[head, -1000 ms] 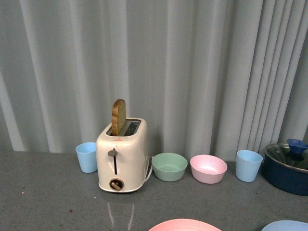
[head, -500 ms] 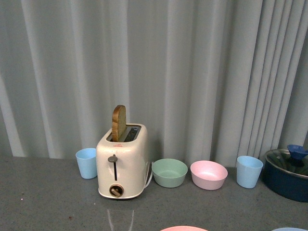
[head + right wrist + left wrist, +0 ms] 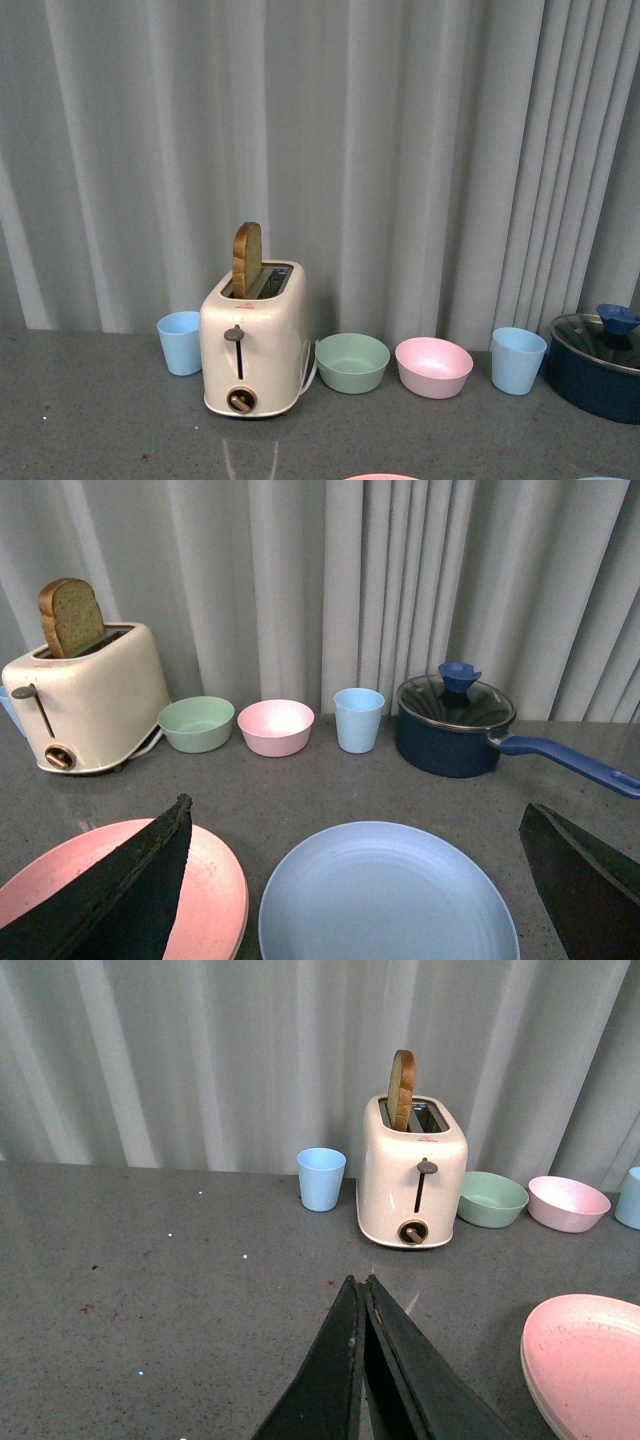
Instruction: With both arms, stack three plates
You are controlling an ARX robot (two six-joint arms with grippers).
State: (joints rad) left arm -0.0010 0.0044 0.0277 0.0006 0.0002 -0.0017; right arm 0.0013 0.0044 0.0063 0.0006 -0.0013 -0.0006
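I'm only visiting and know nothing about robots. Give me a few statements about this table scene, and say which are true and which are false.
1. A bread slice stands in the toaster. True.
2. The left pincer is wide open. False: it is shut, holding nothing.
3. The light blue plate lies on the pink plate. False: they lie side by side.
4. The blue pot has its lid on. True.
5. The green bowl sits between the toaster and the pink bowl. True.

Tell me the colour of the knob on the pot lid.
The knob is dark blue; the right wrist view shows it best.
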